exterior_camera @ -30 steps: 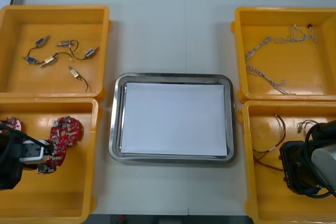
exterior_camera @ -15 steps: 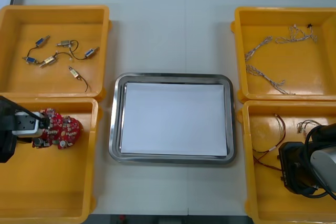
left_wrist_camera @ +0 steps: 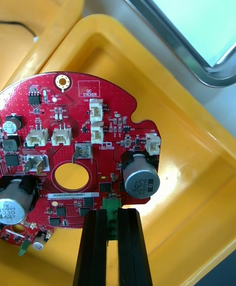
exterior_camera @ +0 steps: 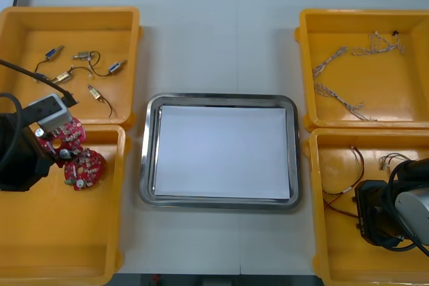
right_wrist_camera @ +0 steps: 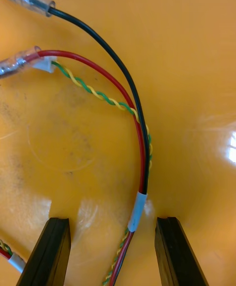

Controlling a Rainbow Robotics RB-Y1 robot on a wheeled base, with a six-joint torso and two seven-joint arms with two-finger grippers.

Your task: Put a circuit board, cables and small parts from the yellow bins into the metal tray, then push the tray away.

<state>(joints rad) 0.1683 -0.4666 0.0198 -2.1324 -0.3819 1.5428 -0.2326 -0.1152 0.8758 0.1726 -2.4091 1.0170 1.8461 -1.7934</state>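
At far-left corner of near-left bin: left claw pinched shut on edge of red board, board apparently off bin floor.
Step in hand: board transfer.
Next: carry right over tray, lower, release.
Right claw spread wide astride red-and-black cable in near-right bin, gripping nothing.

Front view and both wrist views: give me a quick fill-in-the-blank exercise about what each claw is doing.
The left claw is ____ on a red circuit board.
The right claw stands ____ around the cables.
The small metal parts lie in a yellow bin on the robot's ____ side.
Missing words: shut; open; left.
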